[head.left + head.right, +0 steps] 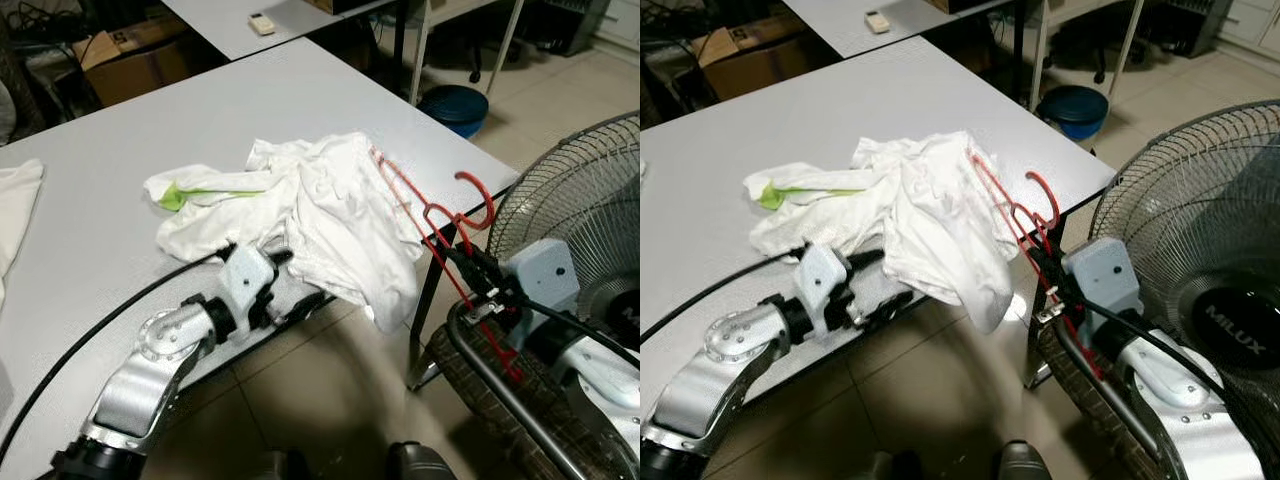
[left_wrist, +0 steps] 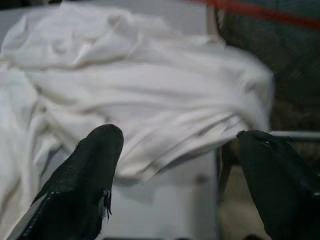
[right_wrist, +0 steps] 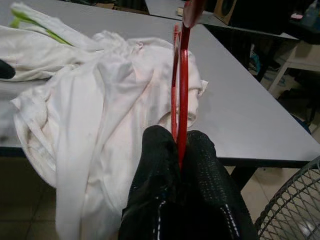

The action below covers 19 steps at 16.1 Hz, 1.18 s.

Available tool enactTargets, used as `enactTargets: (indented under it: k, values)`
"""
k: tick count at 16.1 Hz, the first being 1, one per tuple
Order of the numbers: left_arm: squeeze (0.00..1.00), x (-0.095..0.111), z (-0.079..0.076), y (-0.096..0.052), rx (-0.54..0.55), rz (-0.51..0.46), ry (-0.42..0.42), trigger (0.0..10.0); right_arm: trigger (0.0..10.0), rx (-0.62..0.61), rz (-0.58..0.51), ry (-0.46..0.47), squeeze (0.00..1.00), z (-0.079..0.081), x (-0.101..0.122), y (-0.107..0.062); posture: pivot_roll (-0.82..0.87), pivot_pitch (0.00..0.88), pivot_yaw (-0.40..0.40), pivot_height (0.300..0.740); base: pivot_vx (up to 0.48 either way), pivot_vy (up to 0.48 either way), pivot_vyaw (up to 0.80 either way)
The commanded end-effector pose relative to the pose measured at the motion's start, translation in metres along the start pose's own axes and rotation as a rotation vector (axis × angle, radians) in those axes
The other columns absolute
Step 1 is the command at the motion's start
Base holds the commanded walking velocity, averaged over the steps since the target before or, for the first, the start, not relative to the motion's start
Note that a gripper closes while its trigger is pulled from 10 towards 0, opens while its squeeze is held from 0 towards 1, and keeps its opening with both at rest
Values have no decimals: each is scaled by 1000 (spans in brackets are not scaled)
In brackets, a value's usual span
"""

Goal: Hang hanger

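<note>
The right gripper (image 3: 179,150) reaches forward from beside the fan (image 1: 1200,270), its black fingers (image 3: 155,165) pressed together on the red hanger (image 1: 430,215). The hanger rises from the fingertips toward the table (image 1: 300,100), its upper end lying against the white garment (image 1: 330,215) piled at the table's near edge, its hook curling just off the corner. The left gripper (image 2: 175,145) comes in low with a bent elbow and stands spread apart at the garment's near hem, one finger (image 2: 90,170) on each side of the drooping cloth, clamped on nothing.
</note>
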<state>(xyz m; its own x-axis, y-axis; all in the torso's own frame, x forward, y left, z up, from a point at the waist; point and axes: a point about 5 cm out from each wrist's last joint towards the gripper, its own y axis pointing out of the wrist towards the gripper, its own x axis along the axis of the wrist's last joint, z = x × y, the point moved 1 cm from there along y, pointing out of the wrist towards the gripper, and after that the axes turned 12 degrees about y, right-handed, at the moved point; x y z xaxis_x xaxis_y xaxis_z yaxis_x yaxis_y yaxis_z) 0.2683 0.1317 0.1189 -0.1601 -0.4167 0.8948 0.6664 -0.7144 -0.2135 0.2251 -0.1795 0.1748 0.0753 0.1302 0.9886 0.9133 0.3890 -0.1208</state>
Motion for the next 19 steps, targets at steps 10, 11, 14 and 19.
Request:
enactTargets:
  k: [10, 11, 14, 19]
  values:
    - [0, -18, -3, 13, 29, 4, 3, 0, 10000, 41, -12, -20, 0, -2, 2, 8, -174, 91, 87, 740, 0, 0, 0]
    - [0, -19, 0, 15, 56, 3, -5, 0, 10000, 44, -11, -21, 0, -1, 2, 8, -176, 91, 87, 740, 0, 0, 0]
    - [0, -24, -2, 20, 52, 23, 19, 0, 10000, 54, -9, -31, 0, 1, 2, 9, -182, 89, 90, 740, 0, 0, 0]
    - [0, -28, 11, 27, 136, 52, 97, 78, 10000, 55, -15, -41, 0, 0, 3, 9, -191, 85, 96, 740, 0, 0, 0]
